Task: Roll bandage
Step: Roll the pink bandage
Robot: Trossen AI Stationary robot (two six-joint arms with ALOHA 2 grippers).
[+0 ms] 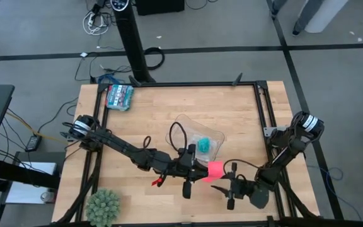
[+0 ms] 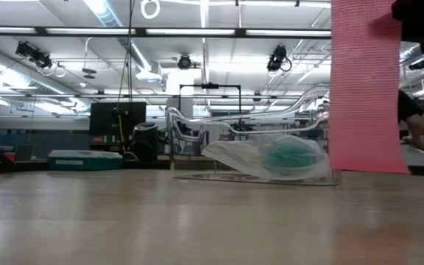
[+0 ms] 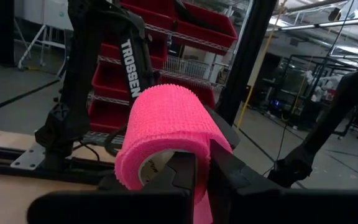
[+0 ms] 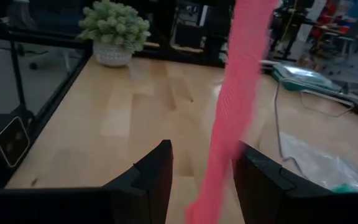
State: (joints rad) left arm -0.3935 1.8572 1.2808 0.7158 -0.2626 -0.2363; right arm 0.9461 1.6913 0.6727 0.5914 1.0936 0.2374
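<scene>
Right up close in my left wrist view, my left gripper (image 3: 197,180) is clenched tight on the bandage (image 3: 166,134), a fat pink roll pinched at its edge between my two dark fingers (image 3: 179,177). From that roll a long pink tail hangs down, and you can see it at the right side of the low view, flat and wide, with its bottom end just above the table (image 2: 124,213). My right gripper (image 4: 201,168) has its fingers spread apart, and the hanging strip drops between them without being squeezed yet. From above, both grippers meet low in the middle of the frame, with the pink between them. Farther out, a clear plastic tray (image 1: 216,135) with a teal roll (image 1: 203,144) sits above my grippers in the picture, and a little green plant (image 1: 103,206) is at the lower left. To do this step well, I think I should keep the tail straight and a bit tight, so it winds on evenly with no wrinkles. The strip's long way runs up and down, and the roll's middle hole points sideways.
</scene>
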